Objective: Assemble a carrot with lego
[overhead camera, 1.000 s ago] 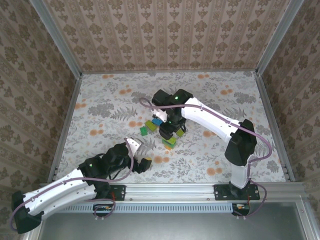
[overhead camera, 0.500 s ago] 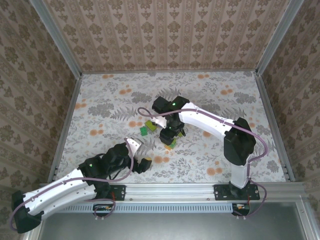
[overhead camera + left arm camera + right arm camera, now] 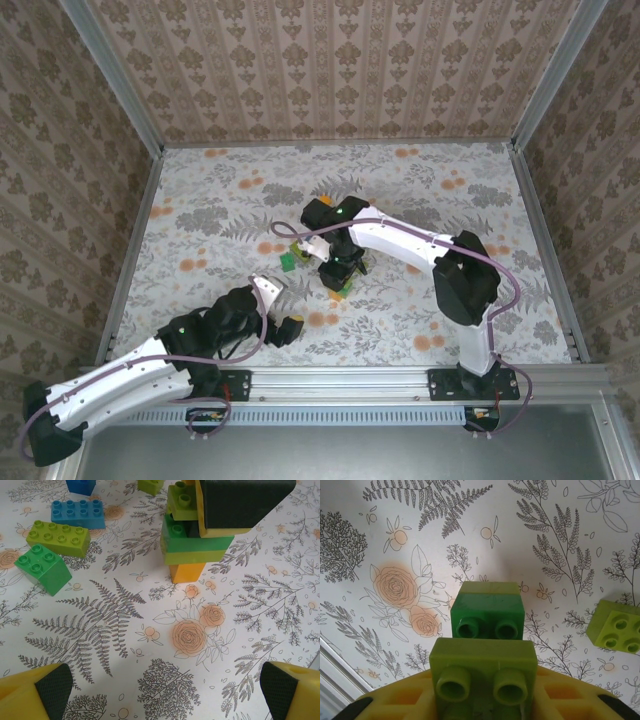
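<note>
Floral table [image 3: 200, 200]: right gripper [image 3: 342, 268] clamps carrot [image 3: 192, 550]; left gripper [image 3: 165, 686] gapes.

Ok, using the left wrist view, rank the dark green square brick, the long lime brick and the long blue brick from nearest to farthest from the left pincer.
1. Dark green square brick: at the left, nearest the left pincer.
2. Long lime brick: just beyond the dark green one.
3. Long blue brick: beyond the lime one, farthest away.

A floral-printed tabletop [image 3: 430, 180] sits enclosed by damask-patterned walls [image 3: 330, 70] and aluminium frame rails [image 3: 350, 378].
</note>
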Controlling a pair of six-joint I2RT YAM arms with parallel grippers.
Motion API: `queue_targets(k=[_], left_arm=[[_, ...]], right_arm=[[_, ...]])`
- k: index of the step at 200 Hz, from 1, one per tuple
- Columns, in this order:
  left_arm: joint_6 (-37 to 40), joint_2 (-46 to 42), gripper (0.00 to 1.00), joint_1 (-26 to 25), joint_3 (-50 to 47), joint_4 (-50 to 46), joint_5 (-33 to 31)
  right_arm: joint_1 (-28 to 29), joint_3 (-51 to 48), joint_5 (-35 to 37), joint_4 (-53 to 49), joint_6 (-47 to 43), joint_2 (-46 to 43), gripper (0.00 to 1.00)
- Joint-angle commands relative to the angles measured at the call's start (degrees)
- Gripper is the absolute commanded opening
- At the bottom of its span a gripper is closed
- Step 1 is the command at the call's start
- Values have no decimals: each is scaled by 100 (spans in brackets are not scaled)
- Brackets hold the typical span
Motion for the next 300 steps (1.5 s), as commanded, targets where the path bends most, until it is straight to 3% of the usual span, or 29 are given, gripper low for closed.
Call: queue_targets(k=[1, 51, 133, 198, 253, 275, 300], left_arm=[[96, -1, 100, -36, -48, 106, -46], [110, -11, 100, -33, -56, 120, -58], [177, -492, 100, -39, -187, 144, 360], [204, -407, 100, -56, -176, 184, 408], [203, -296, 100, -63, -138, 187, 400], [207, -283, 100, -56, -138, 190, 409], [224, -219, 100, -58, -97, 208, 487]], right_arm=[[107, -73, -382, -124, -260, -65, 35], [578, -319, -508, -310, -837, -392, 34], [1010, -566, -168, -442, -949, -482, 38], [1063, -588, -229, -351, -970, -608, 57], [1062, -607, -293, -5, -915, -1448, 68], [1056, -720, 57, 311, -739, -1963, 71], [915, -1066, 1008, 914, -152, -2576, 76]])
